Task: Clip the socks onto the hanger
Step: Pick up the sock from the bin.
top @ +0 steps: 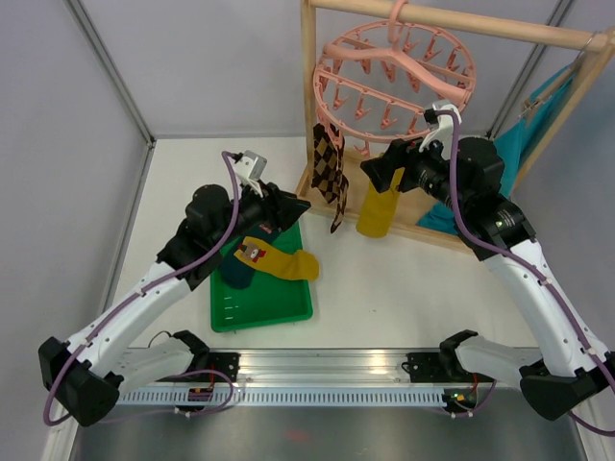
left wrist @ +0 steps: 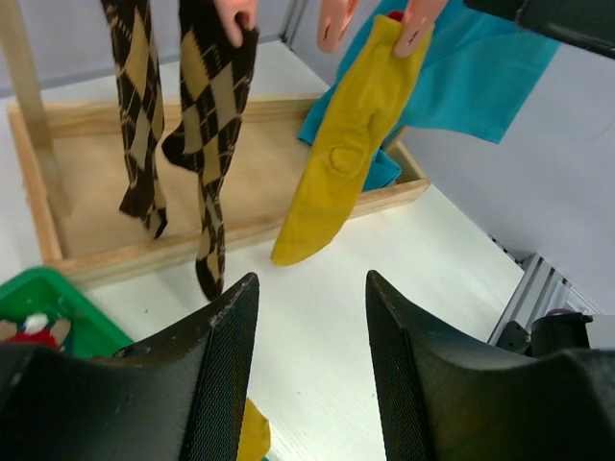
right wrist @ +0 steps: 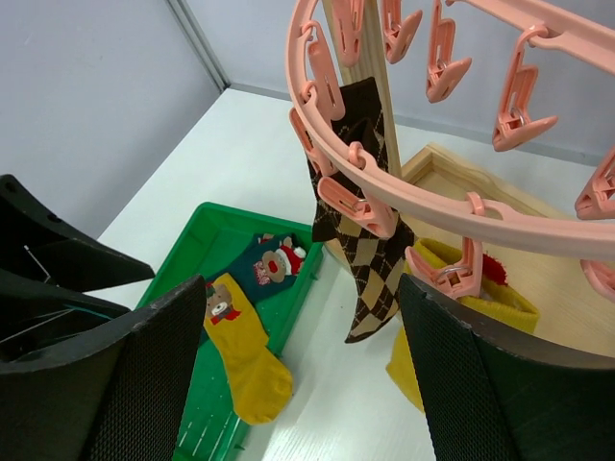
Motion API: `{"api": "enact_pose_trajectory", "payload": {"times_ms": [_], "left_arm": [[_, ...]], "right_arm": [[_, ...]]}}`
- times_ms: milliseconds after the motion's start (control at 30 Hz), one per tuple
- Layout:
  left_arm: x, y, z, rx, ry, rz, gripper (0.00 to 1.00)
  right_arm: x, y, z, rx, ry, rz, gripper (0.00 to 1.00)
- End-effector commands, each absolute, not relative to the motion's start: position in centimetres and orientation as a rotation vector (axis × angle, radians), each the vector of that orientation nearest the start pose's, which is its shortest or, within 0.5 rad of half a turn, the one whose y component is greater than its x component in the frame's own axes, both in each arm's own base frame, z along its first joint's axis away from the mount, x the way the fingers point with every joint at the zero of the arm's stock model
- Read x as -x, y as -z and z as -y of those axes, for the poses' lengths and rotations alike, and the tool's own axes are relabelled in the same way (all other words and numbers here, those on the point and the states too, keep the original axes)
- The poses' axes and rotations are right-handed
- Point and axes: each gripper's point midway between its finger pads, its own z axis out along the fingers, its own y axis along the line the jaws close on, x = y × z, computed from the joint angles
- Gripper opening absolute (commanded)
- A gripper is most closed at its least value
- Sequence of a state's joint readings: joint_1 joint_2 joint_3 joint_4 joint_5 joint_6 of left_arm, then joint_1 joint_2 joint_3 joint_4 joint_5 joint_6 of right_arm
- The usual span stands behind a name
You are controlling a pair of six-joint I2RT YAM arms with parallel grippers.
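White surface [top: 384, 279]: green tray [top: 279, 312] holds one dark teal sock [top: 235, 272] and one mustard sock [top: 288, 261], argyle socks [top: 330, 173] plus a second yellow sock [top: 378, 206] hang clipped on the pink hanger [top: 394, 82], left hand [left wrist: 309, 283] and right hand [right wrist: 300, 288] both apart, empty.

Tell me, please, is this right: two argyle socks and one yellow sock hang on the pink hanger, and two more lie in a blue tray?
Not quite: the tray is green, not blue, as the top external view shows; the rest holds.
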State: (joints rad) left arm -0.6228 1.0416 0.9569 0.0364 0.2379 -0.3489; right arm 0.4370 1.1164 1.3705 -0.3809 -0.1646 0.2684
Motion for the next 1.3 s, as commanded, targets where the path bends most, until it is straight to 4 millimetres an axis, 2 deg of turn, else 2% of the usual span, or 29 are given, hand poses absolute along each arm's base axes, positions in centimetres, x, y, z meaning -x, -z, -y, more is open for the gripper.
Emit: {"api": "enact_pose_trajectory", "payload": {"times_ms": [0,67,167,200,267,300,333,367,533,567,633,733,900,933,1100,1167,1267], "left_arm": [[-26.7,-31.9,24.4,-0.307,0.899,-1.714,0.54],[-26.3,-31.6,23.7,-0.271,0.889,-1.726,0.54],[-26.2,-30.5,21.0,-0.159,0.788,-1.767,0.55],[-26.3,-30.1,19.2,-0.065,0.722,-1.784,0.56],[-26.2,-28.9,17.7,0.022,0.674,-1.810,0.57],[-26.0,-29.3,16.3,0.083,0.644,-1.786,0.57],[-25.6,-28.4,15.6,0.141,0.631,-1.811,0.57],[-25.4,-27.8,14.9,0.178,0.615,-1.817,0.57],[-24.5,-27.0,11.4,0.320,0.507,-1.811,0.57],[-24.2,-26.2,10.7,0.343,0.466,-1.837,0.57],[-24.0,-25.9,10.4,0.331,0.441,-1.851,0.57],[-23.4,-24.7,8.5,0.405,0.343,-1.894,0.59],[-22.4,-23.0,7.0,0.412,0.261,-1.939,0.60],[-22.2,-22.8,6.9,0.414,0.259,-1.945,0.60],[-21.6,-20.7,8.0,0.342,0.287,-2.017,0.61],[-21.5,-18.6,8.7,0.314,0.284,-2.081,0.61],[-21.8,-17.0,10.0,0.269,0.308,-2.130,0.61]], "right_arm": [[-30.8,-40.8,-19.4,0.267,-0.705,-1.689,0.87],[-30.7,-41.2,-19.7,0.273,-0.721,-1.684,0.87],[-30.7,-41.0,-19.4,0.257,-0.707,-1.691,0.88],[-30.6,-41.0,-19.2,0.252,-0.707,-1.691,0.88],[-30.5,-40.6,-19.2,0.251,-0.707,-1.699,0.88],[-30.5,-40.5,-19.2,0.251,-0.704,-1.700,0.88],[-30.4,-40.5,-19.1,0.247,-0.702,-1.700,0.88],[-30.5,-40.5,-18.8,0.234,-0.691,-1.702,0.88],[-30.1,-41.1,-18.9,0.227,-0.714,-1.686,0.89],[-30.1,-41.2,-18.9,0.223,-0.718,-1.682,0.89],[-30.2,-41.1,-19.1,0.227,-0.726,-1.687,0.89],[-30.2,-40.9,-18.9,0.205,-0.729,-1.680,0.89],[-30.1,-40.5,-19.0,0.208,-0.730,-1.686,0.90],[-30.3,-39.9,-18.8,0.199,-0.718,-1.696,0.90],[-29.9,-40.0,-18.9,0.208,-0.732,-1.702,0.91],[-29.6,-40.3,-18.7,0.193,-0.734,-1.685,0.91],[-29.5,-40.0,-18.9,0.208,-0.747,-1.686,0.92]]}}
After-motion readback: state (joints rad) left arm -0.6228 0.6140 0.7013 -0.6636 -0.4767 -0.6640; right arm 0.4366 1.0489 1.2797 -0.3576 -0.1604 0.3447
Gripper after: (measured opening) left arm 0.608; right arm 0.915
